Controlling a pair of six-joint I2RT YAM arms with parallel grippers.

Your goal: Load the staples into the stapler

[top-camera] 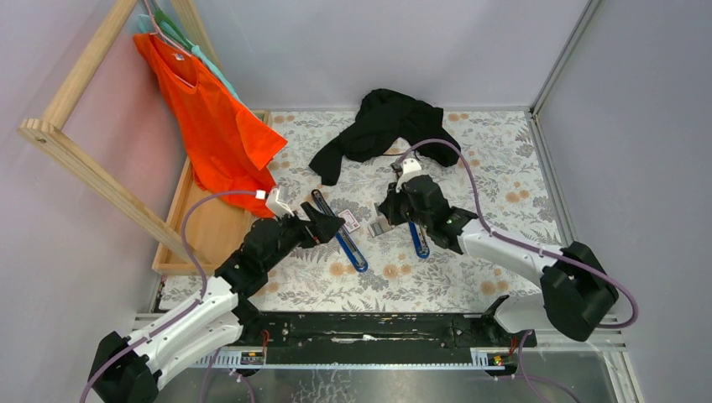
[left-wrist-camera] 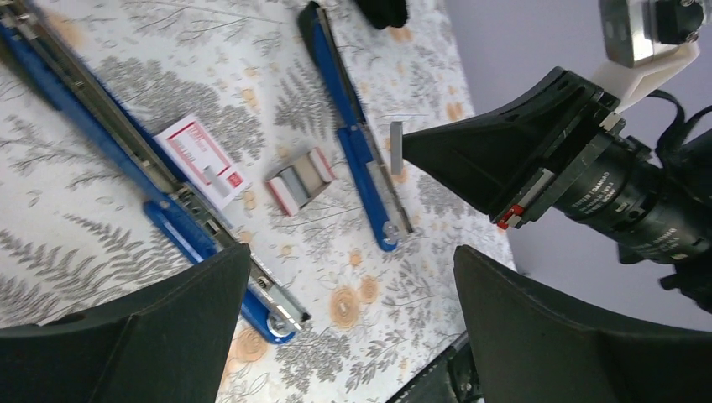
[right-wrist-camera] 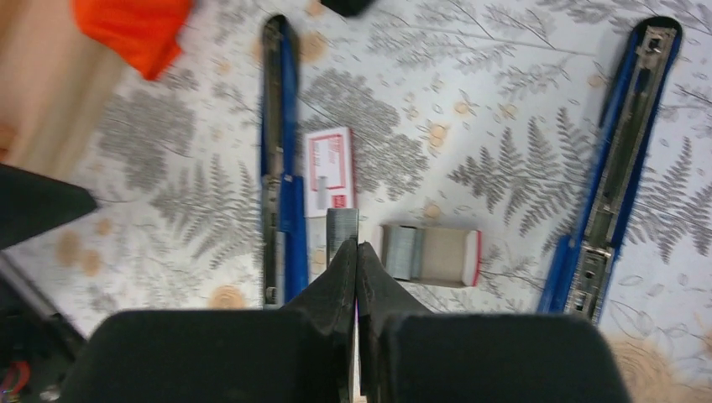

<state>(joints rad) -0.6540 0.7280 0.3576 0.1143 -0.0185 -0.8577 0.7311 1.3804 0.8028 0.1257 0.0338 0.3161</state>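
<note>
orange shirt [top-camera: 222,126]: hangs off the wooden rack [top-camera: 92,182], upper left of the top view
black cloth [top-camera: 378,122]: heaped at top centre
staplers: two blue ones, both flipped open on the flowery table [top-camera: 470,159]; first stapler [top-camera: 353,253] sits centre-left, second stapler [top-camera: 418,241] centre-right
left claw [left-wrist-camera: 351,264]: released, fingers wide apart, above the first stapler
right claw [right-wrist-camera: 357,248]: clenched on a staple strip [right-wrist-camera: 342,225], mid-frame
staple box [right-wrist-camera: 329,170]: lying flat, right beside the first stapler
staple tray [right-wrist-camera: 428,253]: between the staplers, just right of the box

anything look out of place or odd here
A black garment lies crumpled far back on the table, unrelated to stapling. The staple tray sits outside its box; the right gripper pinches a staple strip.
</note>
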